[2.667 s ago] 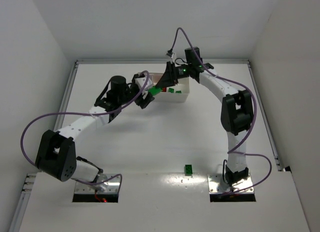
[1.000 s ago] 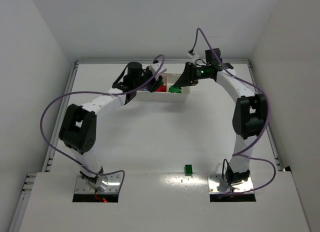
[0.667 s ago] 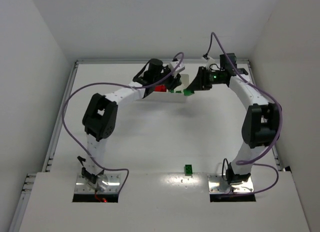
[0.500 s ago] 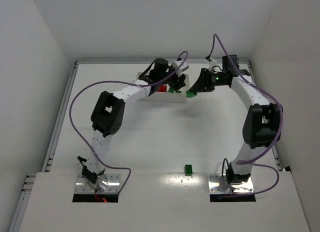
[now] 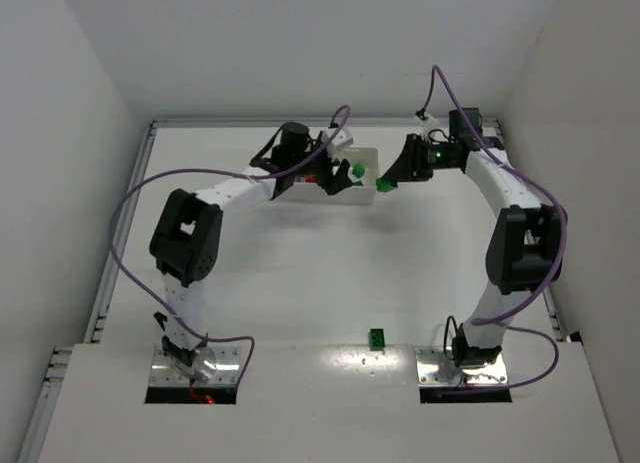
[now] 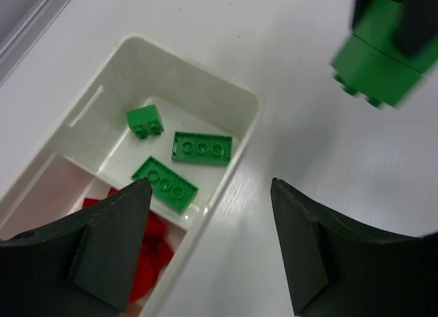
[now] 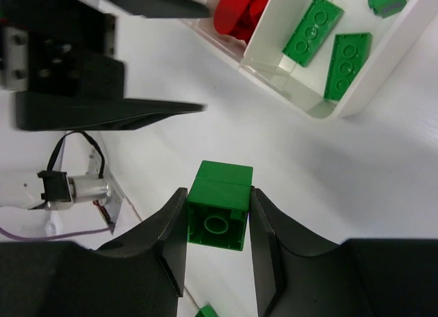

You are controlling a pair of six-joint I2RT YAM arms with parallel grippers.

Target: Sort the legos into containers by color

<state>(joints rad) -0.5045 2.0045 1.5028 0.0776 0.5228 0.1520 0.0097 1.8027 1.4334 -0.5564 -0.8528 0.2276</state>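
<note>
1. Jaws of the left pincer (image 6: 209,187) are seen standing well apart, and nothing is held between them
2. Directly below that pincer the white tray (image 6: 236,92) is found, with its end compartment (image 6: 137,70) lying under and just ahead of the gap between the jaws
3. Three green legos (image 6: 202,148) are seen in that compartment, two lying flat and one on its side, untouched by the fingers; red legos (image 6: 154,242) are piled in the next compartment, partly hidden by the pincer's left-hand finger
4. The right pincer (image 7: 216,195) is closed on a green brick (image 7: 219,207), which is clamped between both fingers and held above the table (image 5: 300,273)
5. The clamped brick is held outside the tray, just beside its end wall and off to the right of the left pincer; the two pincers are seen near each other but apart
6. A loose green brick (image 5: 377,338) is seen lying on the table well apart from both pincers, down near the arm bases
</note>
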